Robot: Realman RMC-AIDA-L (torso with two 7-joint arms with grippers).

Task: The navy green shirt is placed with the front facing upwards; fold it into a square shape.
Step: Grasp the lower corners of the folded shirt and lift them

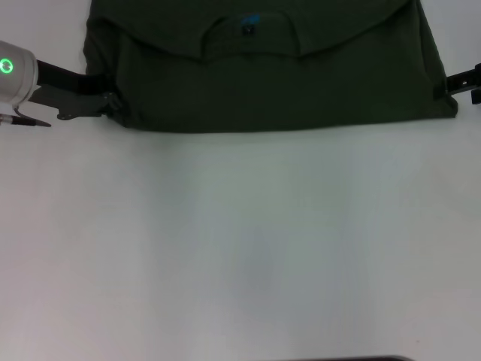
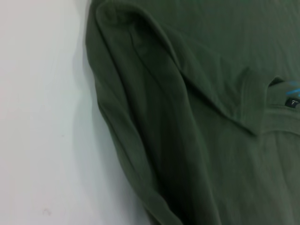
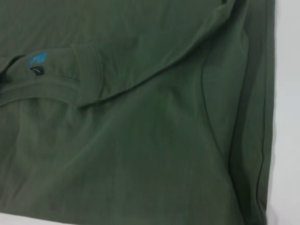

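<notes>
White table [image 1: 240, 248] lies bare nearest the camera, with the navy green shirt [image 1: 278, 83] folded into a wide band at its far edge, neck label [image 1: 249, 22] up. Left gripper [image 1: 105, 101] sits at the shirt's left edge and right gripper [image 1: 451, 83] at its right edge, likely placed for the next fold; cannot tell whether either grips cloth.

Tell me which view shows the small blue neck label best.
The right wrist view: the small blue neck label appears largest there, unclipped. The left wrist view catches it at the frame edge; the head view shows it tiny.
</notes>
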